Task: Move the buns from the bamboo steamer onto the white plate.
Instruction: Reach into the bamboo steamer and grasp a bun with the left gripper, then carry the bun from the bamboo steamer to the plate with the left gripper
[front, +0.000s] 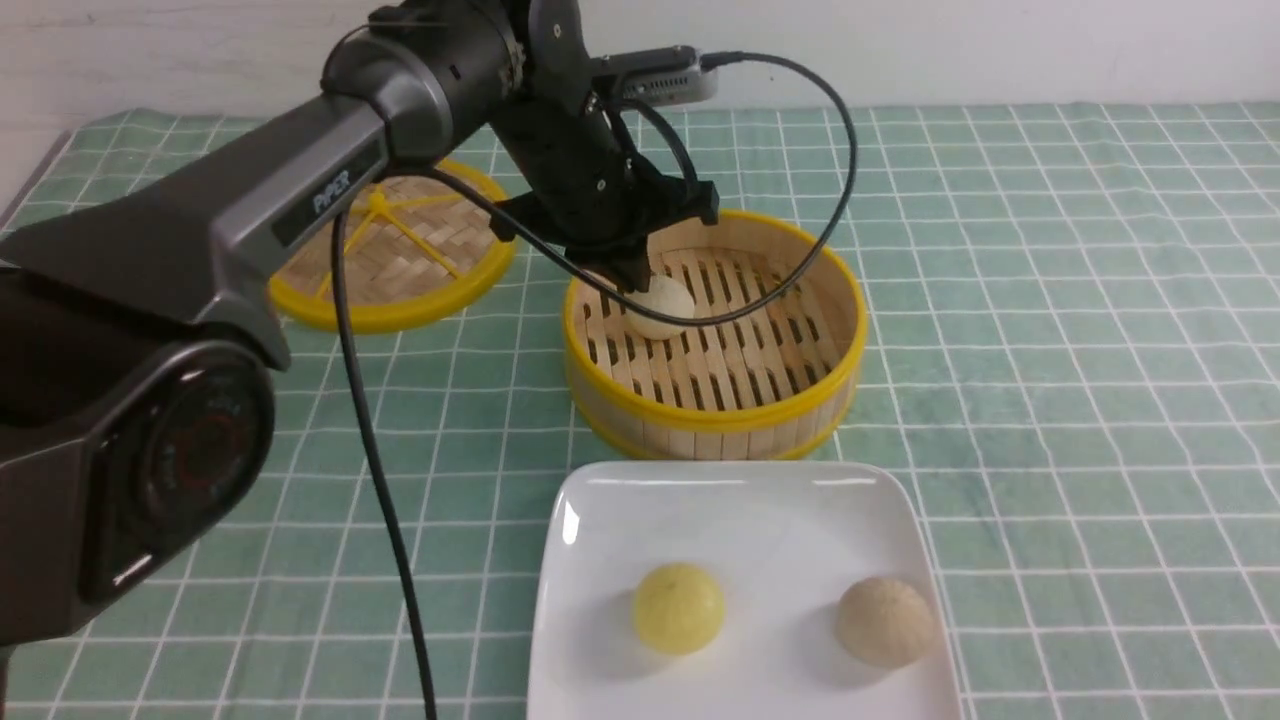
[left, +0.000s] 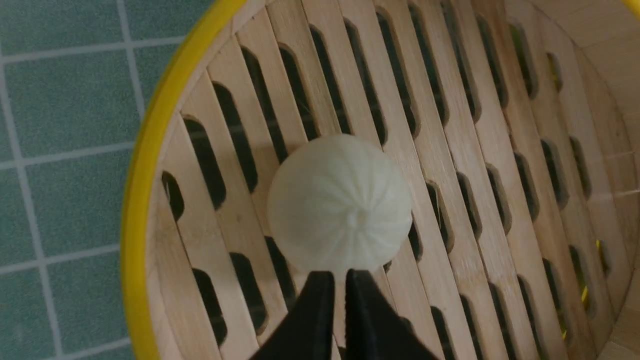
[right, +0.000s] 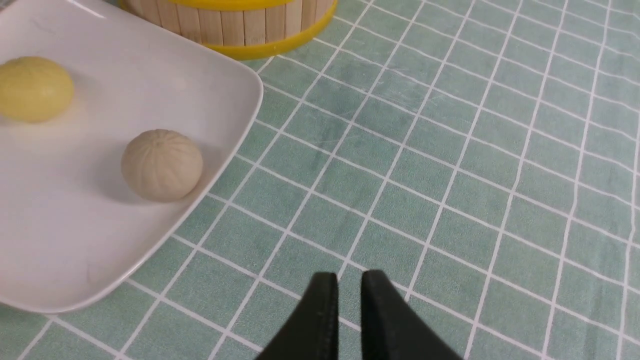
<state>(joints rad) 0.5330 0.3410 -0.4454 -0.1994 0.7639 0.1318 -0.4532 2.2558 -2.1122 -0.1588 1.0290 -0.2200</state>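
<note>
Now L tool (left: 339, 280), R tool (right: 348, 281) slightly open; woven lid (front: 400, 250) front view only.

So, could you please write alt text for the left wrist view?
A pale bun rests on the slatted floor of the bamboo steamer, with the nearly closed left gripper close by; green checked cloth shows beyond the yellow rim.

The front view's bottom edge cuts off the white plate (front: 760, 520); the left arm (front: 330, 130) and its cable (front: 845, 190) hide parts of the bamboo steamer (front: 715, 415) and woven lid (front: 390, 320); both wrist views blur the jaws
</note>
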